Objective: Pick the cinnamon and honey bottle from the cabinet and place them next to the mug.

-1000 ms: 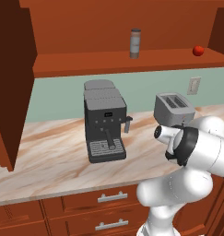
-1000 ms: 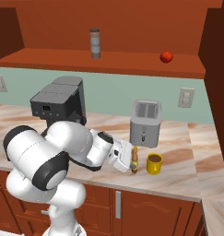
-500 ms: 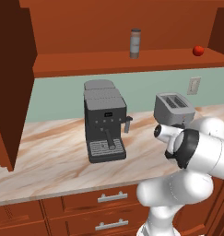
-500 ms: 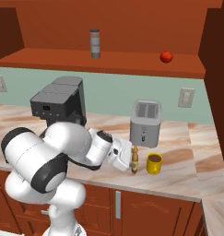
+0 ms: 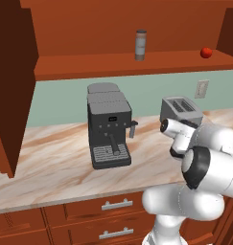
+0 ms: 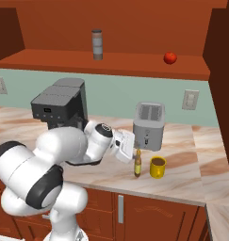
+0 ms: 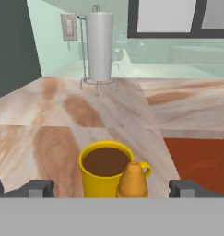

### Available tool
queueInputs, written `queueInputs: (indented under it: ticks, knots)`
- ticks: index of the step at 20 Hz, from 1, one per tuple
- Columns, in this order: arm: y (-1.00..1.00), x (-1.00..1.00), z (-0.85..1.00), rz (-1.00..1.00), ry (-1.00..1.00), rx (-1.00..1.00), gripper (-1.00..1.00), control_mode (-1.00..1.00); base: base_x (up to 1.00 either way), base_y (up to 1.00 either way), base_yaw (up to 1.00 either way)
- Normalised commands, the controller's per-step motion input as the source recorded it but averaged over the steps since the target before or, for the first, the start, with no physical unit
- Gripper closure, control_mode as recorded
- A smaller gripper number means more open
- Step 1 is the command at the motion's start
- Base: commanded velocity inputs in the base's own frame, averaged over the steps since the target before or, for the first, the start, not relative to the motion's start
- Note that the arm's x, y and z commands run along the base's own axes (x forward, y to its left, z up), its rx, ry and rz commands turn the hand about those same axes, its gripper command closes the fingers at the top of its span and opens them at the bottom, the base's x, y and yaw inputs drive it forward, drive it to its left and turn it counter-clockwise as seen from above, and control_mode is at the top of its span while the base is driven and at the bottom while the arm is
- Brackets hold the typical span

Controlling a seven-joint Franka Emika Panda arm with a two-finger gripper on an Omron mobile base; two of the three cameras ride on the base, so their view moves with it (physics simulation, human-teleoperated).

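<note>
End effector wider open than before (fingers apart) — honey bottle released beside mug; upright.

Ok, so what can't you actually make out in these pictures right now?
- Honey bottle: hand view's bottom edge cuts off its lower part.
- Mug: its handle sits behind the honey bottle in the hand view; in the left base view the arm covers it.
- End effector: fingertips barely rise into the hand view.
- Cinnamon: too small to read any label.
</note>
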Motion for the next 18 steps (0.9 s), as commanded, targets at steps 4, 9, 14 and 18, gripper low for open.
queueInputs:
  ticks: [4,9,14,18]
  knots:
    - [0.08,0.0,0.74,0.06,0.01,-0.01,-1.0,-1.0,0.0,0.0,0.0]
    - [0.02,-0.15,0.57,0.24,0.05,-0.08,-1.0,-1.0,0.0,0.0,0.0]
    - [0.25,-0.22,0.65,0.25,0.05,-0.07,-1.0,-1.0,0.0,0.0,0.0]
    - [0.41,-0.38,0.78,0.33,0.1,-0.04,-1.0,-1.0,0.0,0.0,0.0]
